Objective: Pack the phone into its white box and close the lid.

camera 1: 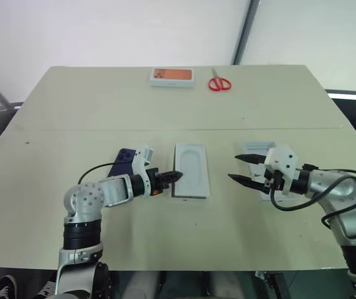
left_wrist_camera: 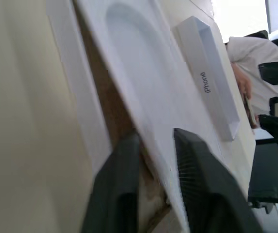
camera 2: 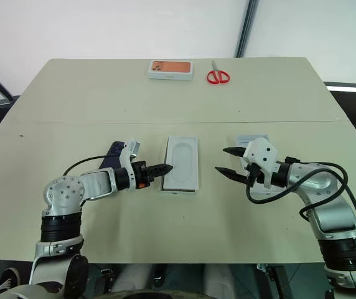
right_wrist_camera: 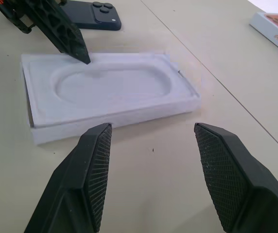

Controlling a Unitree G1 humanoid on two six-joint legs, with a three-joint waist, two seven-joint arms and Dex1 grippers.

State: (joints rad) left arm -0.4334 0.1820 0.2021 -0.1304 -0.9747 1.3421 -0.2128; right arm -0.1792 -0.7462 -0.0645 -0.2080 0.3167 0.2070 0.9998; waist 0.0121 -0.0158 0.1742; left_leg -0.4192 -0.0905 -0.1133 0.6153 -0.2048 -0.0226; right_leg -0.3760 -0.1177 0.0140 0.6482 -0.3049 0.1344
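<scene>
Phone point(camera 1: 122, 161) is seen flat at far left, glossy and likely slippery, best gripped by its long edges, then left gripper point(camera 2: 163, 167) narrowly parted astride the insert's point(camera 2: 182, 163) edge over box point(right_wrist_camera: 37, 133), right gripper point(camera 1: 244, 169) gaping empty.

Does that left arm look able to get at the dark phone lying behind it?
Probably yes. The phone lies flat on the table just beside the left end effector, nothing covering it, though the end effector now points away, at the white insert.
</scene>
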